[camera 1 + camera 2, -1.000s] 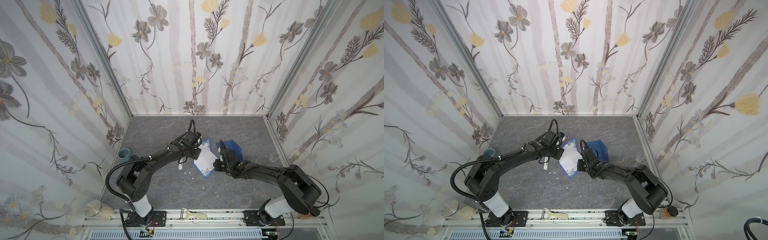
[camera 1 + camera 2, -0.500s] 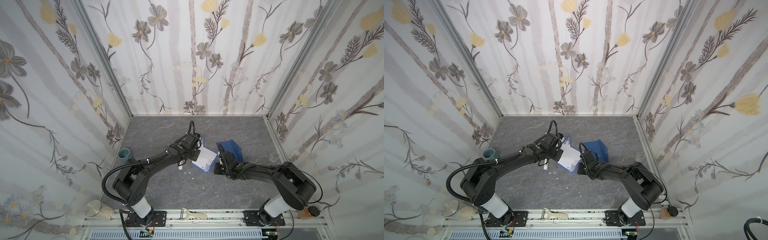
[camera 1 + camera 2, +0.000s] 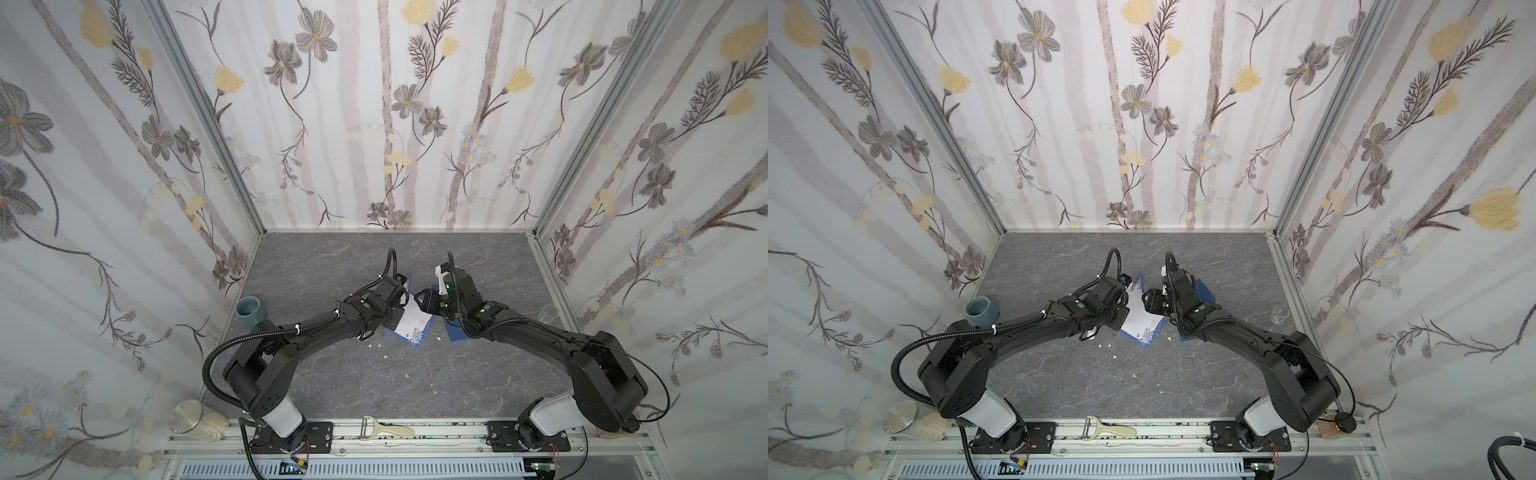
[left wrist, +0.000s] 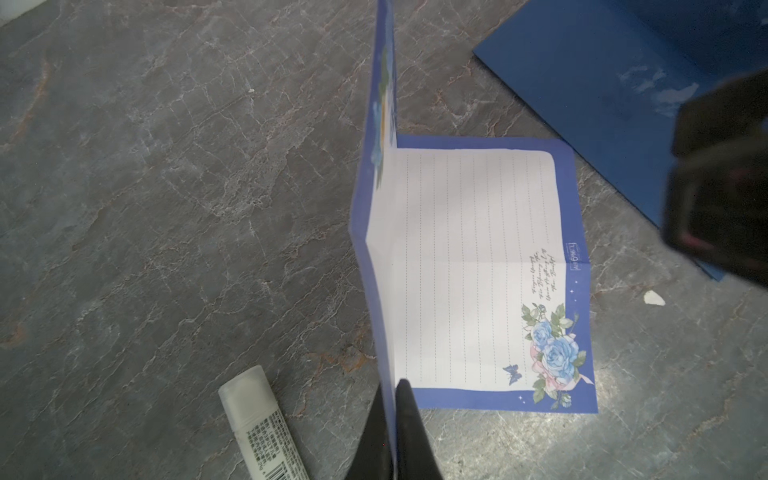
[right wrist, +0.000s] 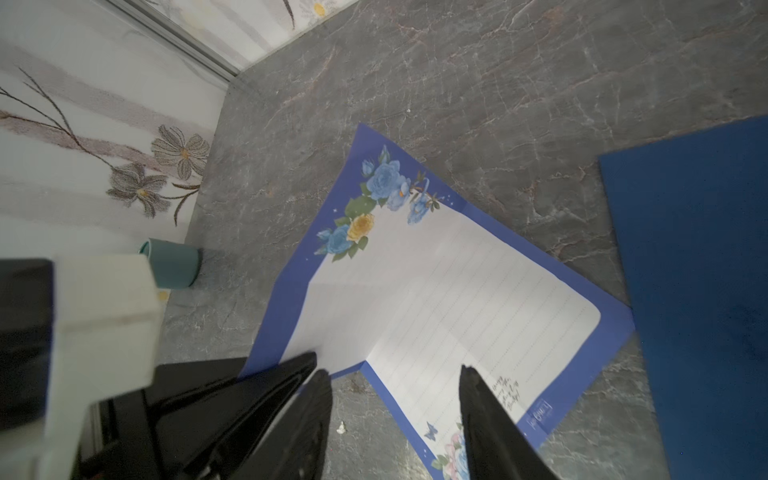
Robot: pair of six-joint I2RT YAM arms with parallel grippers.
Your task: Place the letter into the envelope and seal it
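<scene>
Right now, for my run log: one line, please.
left gripper: shut on letter | right gripper: open | envelope: lying flat, letter outside

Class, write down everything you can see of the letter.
The letter is thin white lined paper with a blue border, flowers in two corners, a small butterfly and script. Creased, it is half folded: one part lies flat on the grey table, the other stands up, pinched at its edge by the shut left pincer. The navy envelope lies beside it.
</scene>
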